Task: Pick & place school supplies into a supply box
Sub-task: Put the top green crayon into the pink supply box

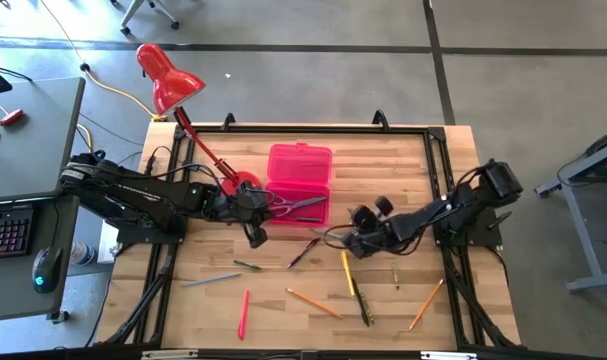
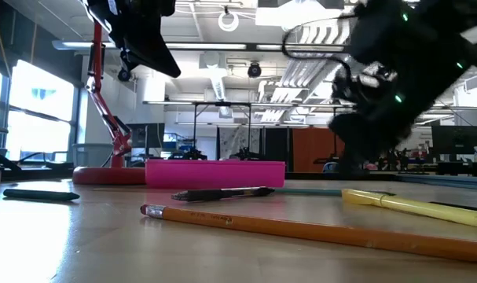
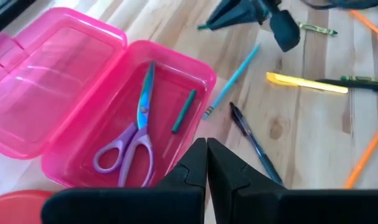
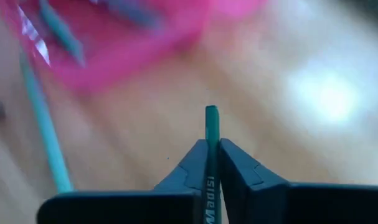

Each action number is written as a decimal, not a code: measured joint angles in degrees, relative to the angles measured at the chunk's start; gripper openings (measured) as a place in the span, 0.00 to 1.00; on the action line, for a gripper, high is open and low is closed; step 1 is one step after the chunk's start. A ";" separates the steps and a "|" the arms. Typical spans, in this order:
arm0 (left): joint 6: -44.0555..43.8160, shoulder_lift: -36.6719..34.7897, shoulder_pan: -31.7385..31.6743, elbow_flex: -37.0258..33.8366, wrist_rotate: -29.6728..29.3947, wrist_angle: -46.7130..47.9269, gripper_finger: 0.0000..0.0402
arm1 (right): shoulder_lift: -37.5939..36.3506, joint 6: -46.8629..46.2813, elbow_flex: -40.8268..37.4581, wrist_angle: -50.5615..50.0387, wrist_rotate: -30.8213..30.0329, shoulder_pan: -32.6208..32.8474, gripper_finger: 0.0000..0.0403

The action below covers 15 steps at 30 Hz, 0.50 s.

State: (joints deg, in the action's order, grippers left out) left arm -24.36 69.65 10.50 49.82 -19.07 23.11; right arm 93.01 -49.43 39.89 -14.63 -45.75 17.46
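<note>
The left wrist view shows purple-handled scissors [image 3: 129,140] inside the translucent hot-pink plastic case [image 3: 195,68], left gripper [image 3: 206,163] pressed together beside it. The right wrist view shows the right gripper [image 4: 212,155] clamping a thin green pencil [image 4: 212,127].

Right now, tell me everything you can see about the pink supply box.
The supply box is a translucent hot-pink plastic pencil case, rectangular with rounded corners. Its hinged lid lies folded back flat on the wooden table, so the tray is open. Inside lie purple-handled scissors with blades closed and a short green stick. A teal pencil lies on the table just outside its rim. In the high view it sits beside the red lamp's base.
</note>
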 joint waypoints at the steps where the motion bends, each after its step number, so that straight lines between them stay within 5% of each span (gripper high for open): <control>1: 0.00 0.00 0.00 0.00 -0.02 -0.15 0.10 | -0.02 1.66 1.67 -0.61 -2.02 -0.41 0.02; 5: 0.00 0.00 0.00 0.00 -0.09 -0.59 0.10 | 0.00 13.37 9.34 0.03 -7.13 -3.13 0.02; 7: 0.00 0.00 0.00 0.00 -0.03 -0.57 0.10 | -0.04 19.38 12.92 2.37 -5.07 -5.24 0.02; 15: 0.05 0.00 0.00 0.04 5.14 1.63 0.10 | 3.93 41.13 16.55 21.66 21.24 -12.80 0.01</control>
State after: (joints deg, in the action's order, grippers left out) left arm -24.30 69.65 10.50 49.87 -13.93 24.74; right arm 96.94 -8.30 56.44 7.03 -24.51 4.67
